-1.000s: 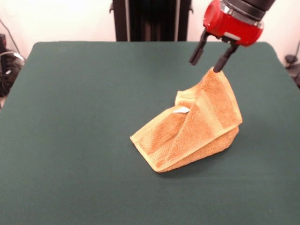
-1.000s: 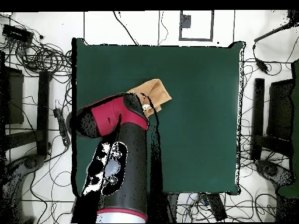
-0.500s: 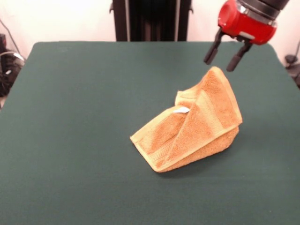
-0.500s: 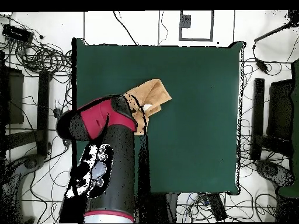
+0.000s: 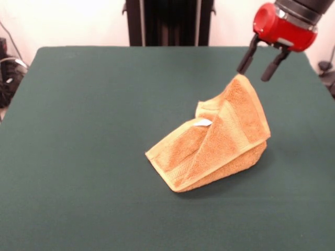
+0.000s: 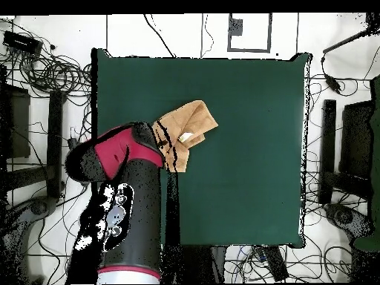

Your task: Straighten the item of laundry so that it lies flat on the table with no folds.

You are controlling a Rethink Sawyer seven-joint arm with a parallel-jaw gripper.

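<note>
On the table [image 5: 94, 104], a broad dark green surface filling most of the front view, lies the item of laundry [image 5: 217, 146], right of centre and well clear of every edge. Not flat: bunched into a tent-like heap, one corner standing up as a peak, a folded layer running down to a low hemmed corner on the near left, a small white label [image 5: 202, 123] showing near the middle fold. Above and just to the right of the raised peak, the gripper [image 5: 257, 61], fingers spread apart and holding nothing, no contact with the cloth visible. In the overhead view, red and black arm [image 6: 122, 193] covering the towel's base-side part, so layers beneath not checkable there. Step in hand, as judged: regrasping for another pull. To do well: lower onto a single free corner or hem, pinch one layer only, draw outward and low across the cloth away from the heap, release once that layer lies flat. Preferable to take the peak corner, already lifted and open to the fingers. Risk: catching two layers together and dragging the whole bundle instead of opening it. Nothing else on the table surface; cables [image 6: 44, 70] and stands only on the floor beyond the edges, no obstruction to the pull.
</note>
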